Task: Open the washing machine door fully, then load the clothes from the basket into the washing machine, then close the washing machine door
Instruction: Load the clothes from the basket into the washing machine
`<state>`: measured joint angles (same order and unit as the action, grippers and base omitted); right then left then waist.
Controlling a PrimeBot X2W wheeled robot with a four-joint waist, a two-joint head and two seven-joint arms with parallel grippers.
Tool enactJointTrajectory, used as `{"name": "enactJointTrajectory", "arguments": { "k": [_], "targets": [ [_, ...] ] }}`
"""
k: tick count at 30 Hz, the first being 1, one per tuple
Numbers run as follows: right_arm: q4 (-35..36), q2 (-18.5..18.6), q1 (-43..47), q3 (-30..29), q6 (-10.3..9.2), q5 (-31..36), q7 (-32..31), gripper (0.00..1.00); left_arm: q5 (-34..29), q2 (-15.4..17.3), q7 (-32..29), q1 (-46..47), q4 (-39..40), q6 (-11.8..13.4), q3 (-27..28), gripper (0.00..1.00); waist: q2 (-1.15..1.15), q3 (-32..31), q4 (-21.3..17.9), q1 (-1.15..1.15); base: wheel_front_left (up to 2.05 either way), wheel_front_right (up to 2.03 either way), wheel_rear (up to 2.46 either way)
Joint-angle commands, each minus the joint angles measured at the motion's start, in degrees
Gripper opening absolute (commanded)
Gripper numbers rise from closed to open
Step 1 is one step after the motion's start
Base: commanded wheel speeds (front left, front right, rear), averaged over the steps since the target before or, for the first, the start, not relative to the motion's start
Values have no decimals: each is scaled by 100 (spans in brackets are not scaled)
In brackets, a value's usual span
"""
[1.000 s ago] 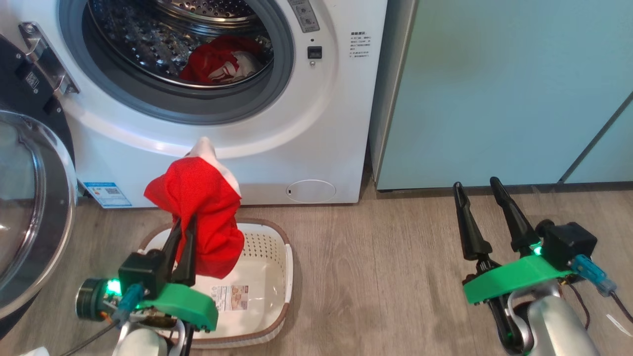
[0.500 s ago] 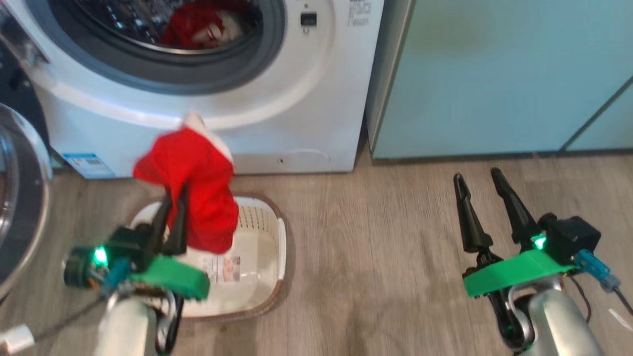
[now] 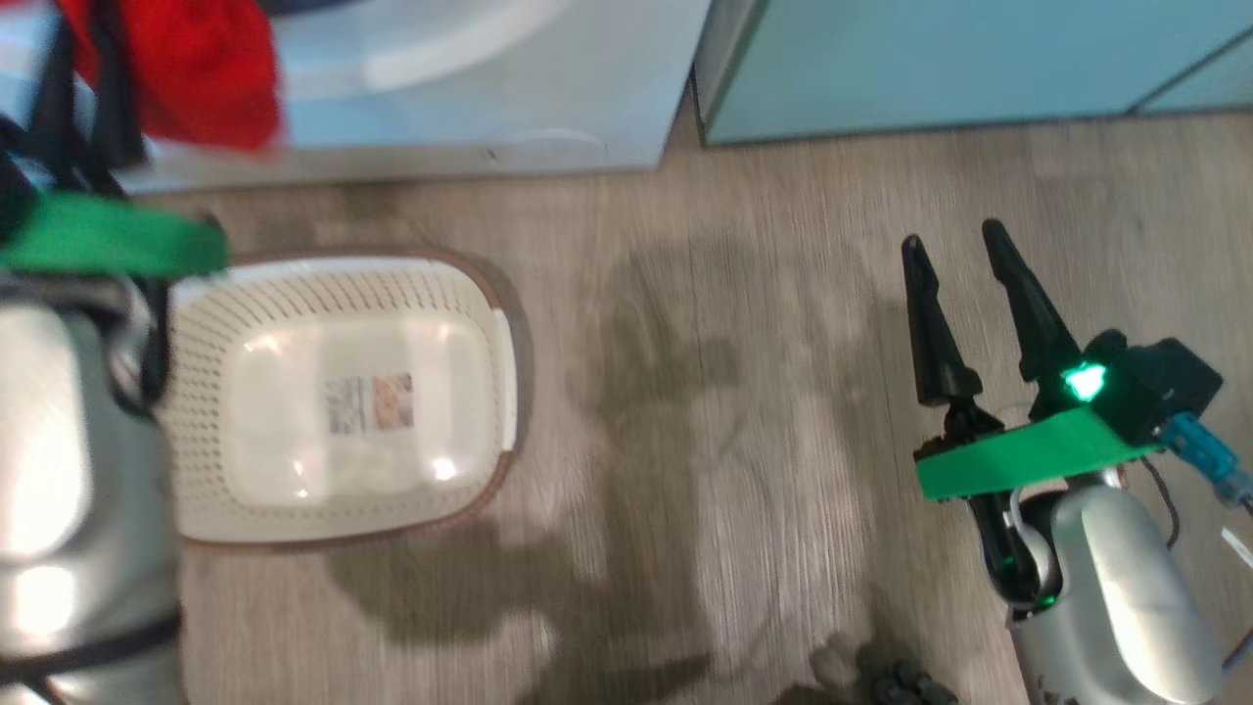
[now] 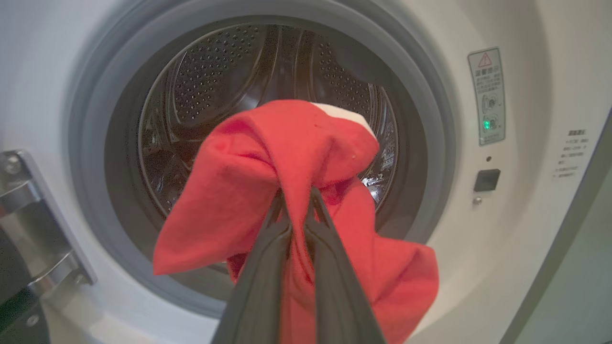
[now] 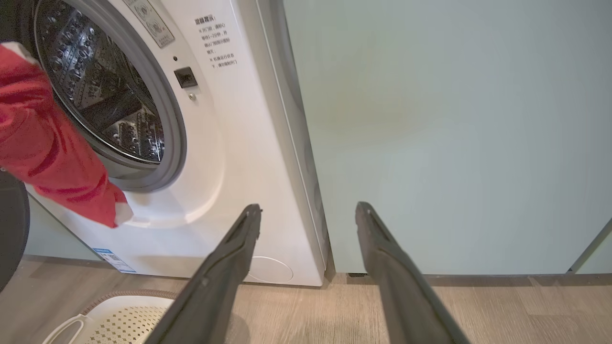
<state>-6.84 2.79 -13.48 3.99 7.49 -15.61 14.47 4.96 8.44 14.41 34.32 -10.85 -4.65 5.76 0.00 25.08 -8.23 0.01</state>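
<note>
Loading: red garment (image 4: pixel 267 153) at drum mouth.
Directly ahead of the left gripper (image 4: pixel 296 193), pinched shut on the garment, lies the washing machine (image 4: pixel 516 229) opening; right gripper (image 5: pixel 308 207) spread wide, empty, farther off.

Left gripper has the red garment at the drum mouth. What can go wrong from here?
1. The garment hangs from the left gripper and, in the left wrist view, reaches past the lower edge of the gasket. On release its tail may drape over the lip and stay outside.
2. The grip is on a narrow fold, so the fabric might slip out before it is inside the drum.
</note>
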Motion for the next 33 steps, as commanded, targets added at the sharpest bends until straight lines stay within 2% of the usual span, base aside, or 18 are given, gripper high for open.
{"name": "enactJointTrajectory", "arguments": {
  "k": [1, 2, 5, 10, 20, 27, 33],
  "targets": [
    [205, 9, -115, 134, 0, -16, 53, 100, -40, 289, 59, 333, 137, -32, 192, 0, 0, 529, -250, -1, 0, 0, 0],
    [205, 9, -115, 134, 0, -16, 53, 100, -40, 289, 59, 333, 137, -32, 192, 0, 0, 529, -250, -1, 0, 0, 0],
    [238, 9, -264, 192, 0, -109, 53, 100, -152, 684, 59, 1256, -137, -92, 270, 0, 0, 926, -425, -1, 0, 0, 0],
    [298, 9, -432, 276, 0, -235, 53, 100, -268, 1097, 59, 2454, -678, -150, 188, 0, 0, 1371, -616, -1, 0, 0, 0],
    [327, 9, -656, 575, 0, -612, 53, 100, -503, 1872, -78, 4582, -2315, -259, -450, 0, 0, 2026, -1024, -1, 0, 0, 0],
    [300, 9, -760, 869, 0, -890, 53, 100, -580, 2174, -281, 5522, -3232, -278, -894, 0, 0, 2264, -1282, -1, 0, 0, 0],
    [282, 9, -797, 1004, 0, -1033, 53, 100, -620, 2270, -75, 6092, -3577, -238, -1044, 0, 0, 2347, -1424, -1, 0, 0, 0]
  ]
}}
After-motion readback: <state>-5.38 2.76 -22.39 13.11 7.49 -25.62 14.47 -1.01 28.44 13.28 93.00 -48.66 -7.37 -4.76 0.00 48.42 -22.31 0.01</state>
